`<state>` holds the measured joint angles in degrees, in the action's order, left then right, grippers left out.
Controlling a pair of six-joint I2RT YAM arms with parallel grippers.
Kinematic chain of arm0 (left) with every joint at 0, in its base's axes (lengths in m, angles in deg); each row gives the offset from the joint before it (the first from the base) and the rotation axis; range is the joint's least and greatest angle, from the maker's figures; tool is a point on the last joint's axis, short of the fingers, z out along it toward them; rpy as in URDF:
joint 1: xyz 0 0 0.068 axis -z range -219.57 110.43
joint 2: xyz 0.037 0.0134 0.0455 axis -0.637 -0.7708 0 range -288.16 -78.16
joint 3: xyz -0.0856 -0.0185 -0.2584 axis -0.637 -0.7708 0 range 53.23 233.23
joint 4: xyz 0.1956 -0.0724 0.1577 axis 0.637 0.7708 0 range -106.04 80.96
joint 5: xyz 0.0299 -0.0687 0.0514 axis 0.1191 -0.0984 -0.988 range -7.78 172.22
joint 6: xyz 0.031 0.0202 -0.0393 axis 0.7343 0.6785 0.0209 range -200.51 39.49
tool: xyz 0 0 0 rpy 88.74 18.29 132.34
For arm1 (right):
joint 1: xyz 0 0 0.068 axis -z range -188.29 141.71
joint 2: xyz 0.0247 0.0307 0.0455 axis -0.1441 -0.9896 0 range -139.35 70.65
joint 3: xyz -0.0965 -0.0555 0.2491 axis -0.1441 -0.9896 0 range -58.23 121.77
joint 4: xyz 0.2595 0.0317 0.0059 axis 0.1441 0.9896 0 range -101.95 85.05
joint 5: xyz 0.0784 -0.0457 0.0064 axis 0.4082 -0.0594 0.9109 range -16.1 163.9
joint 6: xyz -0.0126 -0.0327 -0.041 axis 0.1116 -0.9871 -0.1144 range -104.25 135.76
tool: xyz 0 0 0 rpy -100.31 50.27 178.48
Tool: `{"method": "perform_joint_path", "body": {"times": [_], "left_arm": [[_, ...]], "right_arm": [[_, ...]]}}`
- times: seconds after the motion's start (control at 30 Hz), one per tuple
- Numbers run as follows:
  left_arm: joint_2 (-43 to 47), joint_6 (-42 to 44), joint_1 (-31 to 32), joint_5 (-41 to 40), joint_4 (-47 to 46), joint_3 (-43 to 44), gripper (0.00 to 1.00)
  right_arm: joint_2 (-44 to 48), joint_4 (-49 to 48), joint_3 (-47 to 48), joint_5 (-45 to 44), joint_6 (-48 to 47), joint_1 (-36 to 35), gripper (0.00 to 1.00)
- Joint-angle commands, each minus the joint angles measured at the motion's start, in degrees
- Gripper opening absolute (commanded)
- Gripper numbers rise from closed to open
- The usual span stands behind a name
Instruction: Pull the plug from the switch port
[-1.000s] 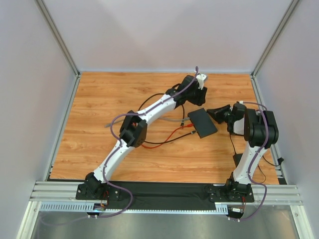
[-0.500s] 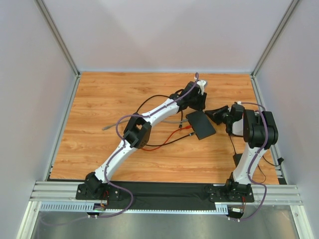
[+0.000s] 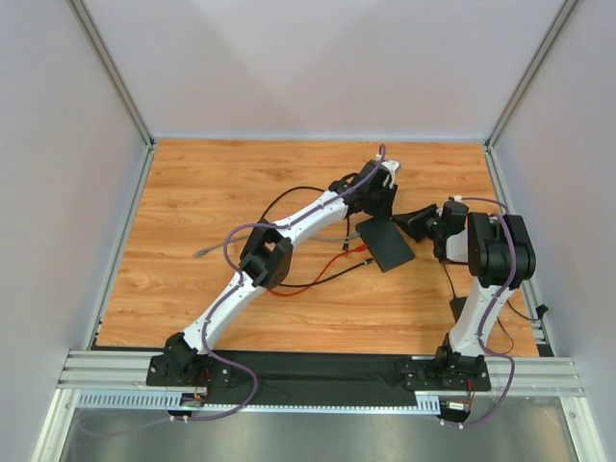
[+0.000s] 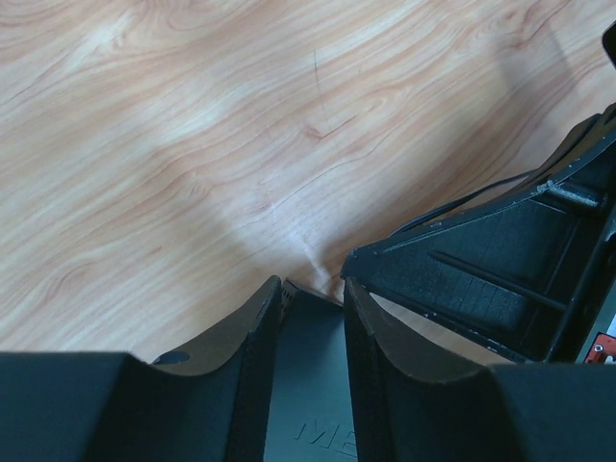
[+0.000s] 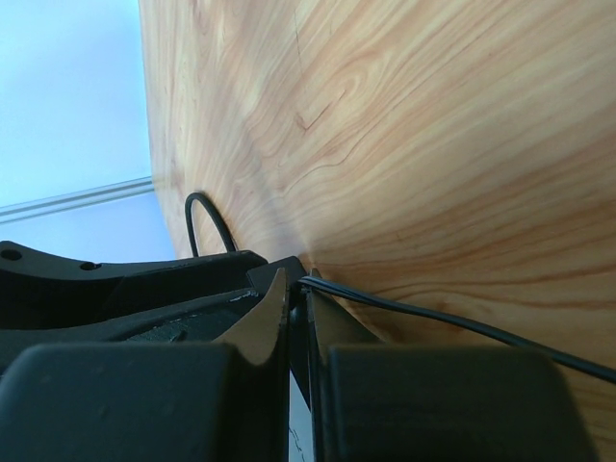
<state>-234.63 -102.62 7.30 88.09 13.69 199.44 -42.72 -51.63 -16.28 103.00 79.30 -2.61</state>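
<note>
The switch (image 3: 388, 244), a flat matte-black box, lies on the wooden table between the two arms. My left gripper (image 3: 375, 221) comes down on its far edge. In the left wrist view the switch (image 4: 308, 385) fills the gap between the fingers and runs on under the right one. My right gripper (image 3: 406, 222) reaches in from the right to the switch's far right corner. It is shut on the plug (image 5: 308, 287), with a thin black cord (image 5: 462, 327) trailing away from the fingertips. The port itself is hidden behind the fingers.
Red and black wires (image 3: 332, 262) run left from the switch's left side. A black cable loop (image 3: 289, 195) and a grey cable (image 3: 207, 248) lie further left. A small black brick (image 3: 459, 308) on a thin cord sits beside the right arm. Grey walls close off three sides.
My left gripper has come nearer and lower onto the switch's far edge, and its jaws have narrowed. The switch has shifted slightly left. The right gripper has stayed shut at the corner.
</note>
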Motion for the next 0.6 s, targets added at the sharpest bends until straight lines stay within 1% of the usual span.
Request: {"method": "perform_joint_path", "body": {"times": [0.0, 0.23, 0.3, 0.47, 0.57], "left_arm": [[0.02, 1.63, 0.59, -0.07, 4.45, 1.97, 0.39], [-0.51, 2.42, 0.59, 0.72, 5.77, 1.44, 0.35], [-0.68, 2.68, 0.59, 0.81, 6.3, 1.44, 0.32], [-0.6, 4.35, 0.68, -0.68, 7.53, 1.8, 0.28], [-0.68, 5.14, 0.94, -1.65, 7.79, 1.97, 0.28]], "right_arm": [[3.41, -4.26, 0.06, 0.61, -0.71, -0.49, 0.0], [0.78, -0.66, 2.52, -1.59, 0.08, -0.49, 0.0], [-0.63, -1.8, 2.78, -1.94, 1.4, -0.49, 0.0], [-0.81, -3.56, 1.9, -4.58, 3.77, -0.49, 0.0], [-0.02, -4.79, 1.29, -6.77, 5.0, -0.49, 0.0]]}}
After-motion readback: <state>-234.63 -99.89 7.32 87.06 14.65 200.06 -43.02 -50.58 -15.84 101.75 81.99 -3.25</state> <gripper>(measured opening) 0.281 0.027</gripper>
